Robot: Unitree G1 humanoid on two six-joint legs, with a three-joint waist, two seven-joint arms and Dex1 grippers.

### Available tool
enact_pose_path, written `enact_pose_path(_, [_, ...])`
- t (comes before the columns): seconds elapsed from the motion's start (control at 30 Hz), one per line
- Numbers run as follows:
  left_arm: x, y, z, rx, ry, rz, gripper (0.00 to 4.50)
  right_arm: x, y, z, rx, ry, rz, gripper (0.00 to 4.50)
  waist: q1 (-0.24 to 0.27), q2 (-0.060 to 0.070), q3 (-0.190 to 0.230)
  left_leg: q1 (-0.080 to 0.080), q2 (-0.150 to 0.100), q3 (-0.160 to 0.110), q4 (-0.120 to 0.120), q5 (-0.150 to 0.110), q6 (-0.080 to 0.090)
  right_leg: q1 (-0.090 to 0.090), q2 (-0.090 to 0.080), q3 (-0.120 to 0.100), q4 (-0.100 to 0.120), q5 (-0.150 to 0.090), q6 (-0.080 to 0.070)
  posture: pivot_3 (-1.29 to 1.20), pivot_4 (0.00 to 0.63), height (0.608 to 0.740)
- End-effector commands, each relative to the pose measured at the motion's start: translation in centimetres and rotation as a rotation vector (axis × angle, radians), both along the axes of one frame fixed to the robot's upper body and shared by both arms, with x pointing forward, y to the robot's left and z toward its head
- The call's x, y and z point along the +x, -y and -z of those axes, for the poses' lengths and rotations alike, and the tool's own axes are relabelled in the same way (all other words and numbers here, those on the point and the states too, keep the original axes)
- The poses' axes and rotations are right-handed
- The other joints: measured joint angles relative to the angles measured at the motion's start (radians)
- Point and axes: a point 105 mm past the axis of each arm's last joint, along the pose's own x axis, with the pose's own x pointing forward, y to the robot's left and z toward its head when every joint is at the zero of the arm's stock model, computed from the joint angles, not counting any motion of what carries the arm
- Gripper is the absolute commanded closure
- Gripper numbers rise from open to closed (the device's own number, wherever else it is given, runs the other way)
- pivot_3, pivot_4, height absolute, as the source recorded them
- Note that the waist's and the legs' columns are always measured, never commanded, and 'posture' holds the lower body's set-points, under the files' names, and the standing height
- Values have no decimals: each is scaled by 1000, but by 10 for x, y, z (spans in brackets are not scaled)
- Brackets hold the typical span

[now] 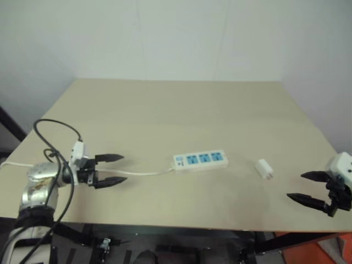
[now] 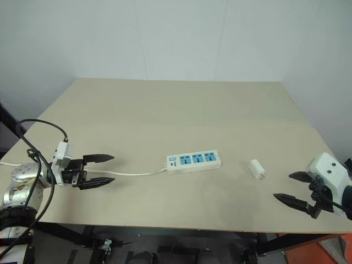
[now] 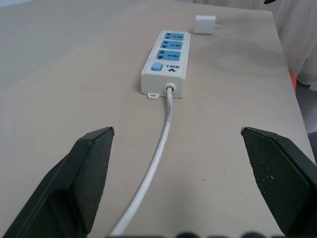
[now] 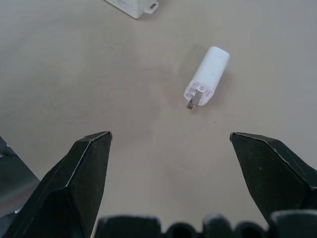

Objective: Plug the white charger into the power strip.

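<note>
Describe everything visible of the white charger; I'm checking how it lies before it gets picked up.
The small white rectangular charger looks like smooth plastic with rounded edges. It lies flat on its side on the beige tabletop, its metal prongs pointing level, not down. It sits alone, apart from the right end of the long white power strip with three blue sockets. Nothing but the table touches it; the open right claw hovers nearby.

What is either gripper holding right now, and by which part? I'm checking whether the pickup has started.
Nothing is held. The left gripper and right gripper are both open and empty; the white charger lies loose on the table.
</note>
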Motion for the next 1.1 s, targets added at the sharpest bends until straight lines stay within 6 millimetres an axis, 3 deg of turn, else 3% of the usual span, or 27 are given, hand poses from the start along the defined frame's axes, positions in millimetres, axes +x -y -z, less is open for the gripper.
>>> enact_pose_path(0.03, [4, 5, -2, 29, 21, 25, 15, -1, 6, -12, -13, 54, 27, 0, 0, 0, 0, 0, 0, 0, 0, 0, 0, 0, 0, 0, 0, 0, 0, 0, 150, 740])
enact_pose_path(0.5, [17, 20, 13, 24, 6, 54, 15, -8, 14, -19, -49, 56, 72, 0, 2, 0, 0, 0, 0, 0, 0, 0, 0, 0, 0, 0, 0, 0, 0, 0, 150, 740])
enact_pose_path(0.9, [19, 21, 19, 50, -30, 67, 15, -7, 9, -14, -39, 62, 75, 0, 3, 0, 0, 0, 0, 0, 0, 0, 0, 0, 0, 0, 0, 0, 0, 0, 150, 740])
enact_pose_path(1.1, [24, 32, 30, 117, -23, 108, 15, -5, -16, -18, -20, 65, 26, 0, 4, 0, 0, 0, 0, 0, 0, 0, 0, 0, 0, 0, 0, 0, 0, 0, 150, 740])
